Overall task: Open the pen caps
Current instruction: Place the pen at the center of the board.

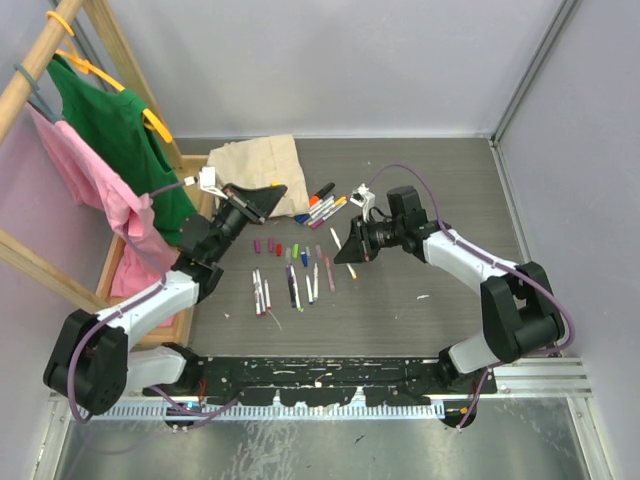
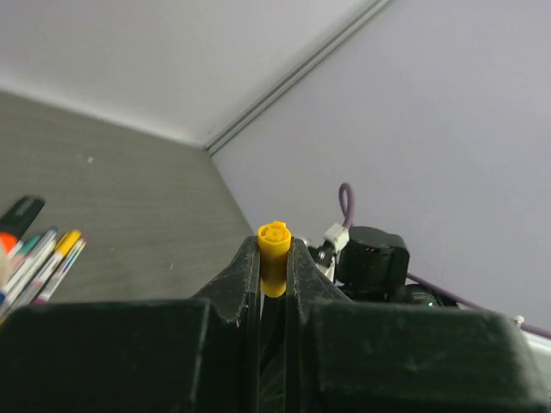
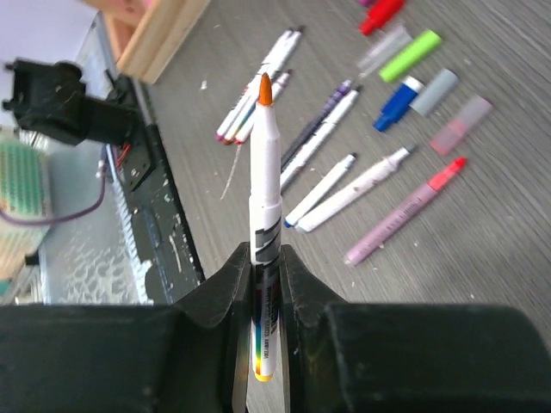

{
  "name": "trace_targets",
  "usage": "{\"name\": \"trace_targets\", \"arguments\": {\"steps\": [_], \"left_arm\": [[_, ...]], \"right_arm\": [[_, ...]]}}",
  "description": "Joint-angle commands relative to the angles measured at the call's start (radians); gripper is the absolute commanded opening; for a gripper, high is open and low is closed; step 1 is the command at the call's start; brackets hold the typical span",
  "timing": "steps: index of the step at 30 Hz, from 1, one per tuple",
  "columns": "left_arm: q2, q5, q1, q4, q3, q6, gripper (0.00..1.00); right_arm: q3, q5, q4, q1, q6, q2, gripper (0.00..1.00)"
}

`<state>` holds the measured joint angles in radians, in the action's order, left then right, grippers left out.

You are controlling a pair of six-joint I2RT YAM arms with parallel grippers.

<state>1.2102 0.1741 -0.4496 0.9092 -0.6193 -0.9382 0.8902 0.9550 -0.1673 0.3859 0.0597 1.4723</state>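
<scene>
Clamped between the fingers of my left claw (image 2: 274, 262) is a small yellow cylindrical plastic pen cap (image 2: 274, 234), its end poking out just past the fingertips. Off to that claw's left, on the grey desk (image 2: 129, 172), a bundle of thin capped pens (image 2: 43, 262) lies beside a thicker black marker (image 2: 21, 211).

My right claw (image 3: 265, 258) is closed on the white barrel of a thin uncapped pen with an orange tip (image 3: 265, 155), which points straight out ahead of the fingers. Beyond that tip and to its right, several bare white-barrelled pens (image 3: 323, 185) lie on the desk, with a pink-barrelled, red-tipped pen (image 3: 403, 211) further right. Farther out from the claw sit a blue cap (image 3: 396, 103), a lime green cap (image 3: 411, 54), a red cap (image 3: 381, 15) and a clear pinkish cap (image 3: 461, 123). From above, my two claws hang apart over the desk.
</scene>
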Motion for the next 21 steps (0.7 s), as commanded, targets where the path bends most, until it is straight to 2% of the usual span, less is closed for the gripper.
{"name": "trace_targets", "arguments": {"steps": [1,5,9,21], "left_arm": [[-0.072,-0.049,-0.001,-0.018,0.075,-0.018,0.0],[-0.117,-0.063,0.0,-0.043,0.144,-0.021,0.0],[-0.174,-0.086,0.0,-0.085,0.195,-0.016,0.0],[-0.24,-0.078,0.0,-0.136,0.243,-0.033,0.0]], "right_arm": [[-0.06,-0.16,0.156,0.012,0.222,-0.013,0.04],[-0.078,-0.213,0.162,0.037,0.229,0.035,0.03],[-0.063,-0.289,0.099,0.04,0.259,0.105,0.02],[-0.016,-0.358,0.005,0.04,0.23,0.215,0.01]]}}
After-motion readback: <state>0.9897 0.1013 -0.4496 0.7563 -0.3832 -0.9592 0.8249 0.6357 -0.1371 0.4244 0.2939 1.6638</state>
